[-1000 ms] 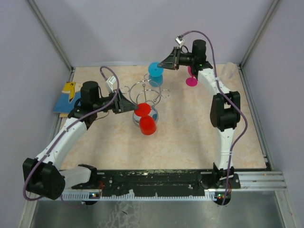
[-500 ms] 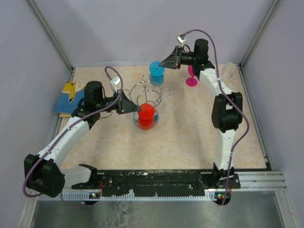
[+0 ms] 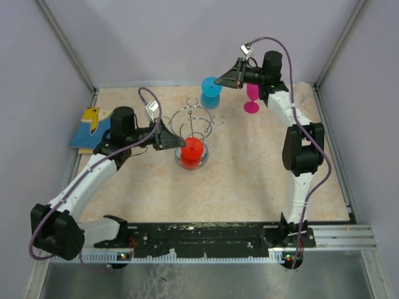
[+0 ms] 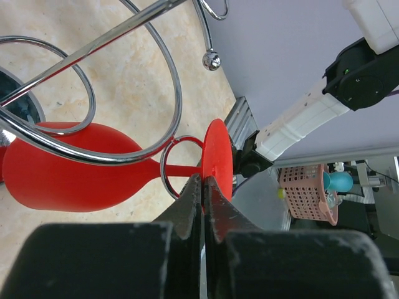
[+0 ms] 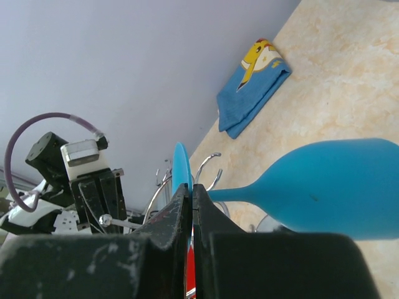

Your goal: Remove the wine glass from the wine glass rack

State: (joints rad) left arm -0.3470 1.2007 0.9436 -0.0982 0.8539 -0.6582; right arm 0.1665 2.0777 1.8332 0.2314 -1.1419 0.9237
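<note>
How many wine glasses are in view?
3. The red glass hangs on the rack, foot pinched by the left gripper; the blue glass is held by the right gripper beyond the rack; the pink glass stands partly behind the right arm. More may be hidden.

left claw [image 3: 169, 142] at red glass [image 3: 192, 151] in wine glass rack [image 3: 201, 118] | right claw [image 3: 225, 79] holds blue glass [image 3: 211, 92] beyond rack

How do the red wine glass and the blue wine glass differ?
The red wine glass has its stem through a ring of the wine glass rack; the blue wine glass is clear of it. The left gripper holds the red one, the right gripper the blue one. Both are pinched by the foot.
</note>
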